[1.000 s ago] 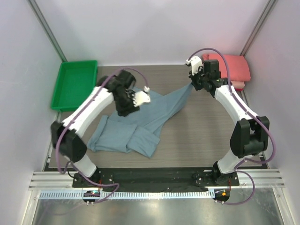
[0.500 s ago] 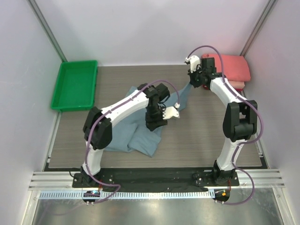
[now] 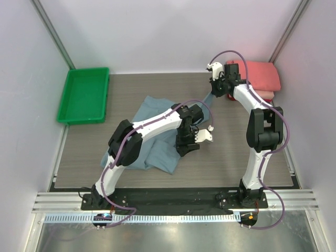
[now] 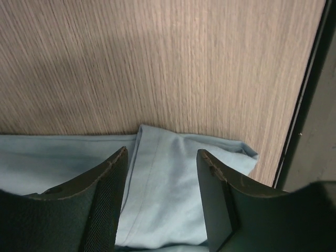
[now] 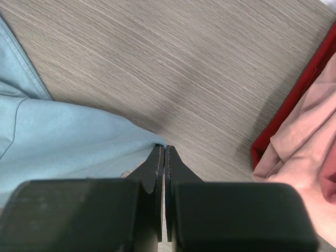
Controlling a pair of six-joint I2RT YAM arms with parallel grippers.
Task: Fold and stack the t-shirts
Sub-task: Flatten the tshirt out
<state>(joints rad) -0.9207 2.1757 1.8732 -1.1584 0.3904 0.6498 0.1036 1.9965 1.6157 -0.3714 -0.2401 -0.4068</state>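
The dusty blue-grey t-shirt lies crumpled in the middle of the table, one corner drawn out to the far right. My right gripper is shut on that corner; in the right wrist view the cloth ends at the closed gripper. My left gripper is open, low over the shirt's near right edge. In the left wrist view the cloth lies between the fingers of the left gripper, which are not closed on it. Folded coral-pink shirts are stacked at the back right and show in the right wrist view.
A green plastic tray stands at the back left. Bare wood-grain table lies right of the shirt. The table's dark front edge shows in the left wrist view. Walls close in the back and sides.
My left arm has swept from the shirt's back left across to its near right edge. My right gripper has moved lower, still holding the corner. The shirt has stayed nearly in place.
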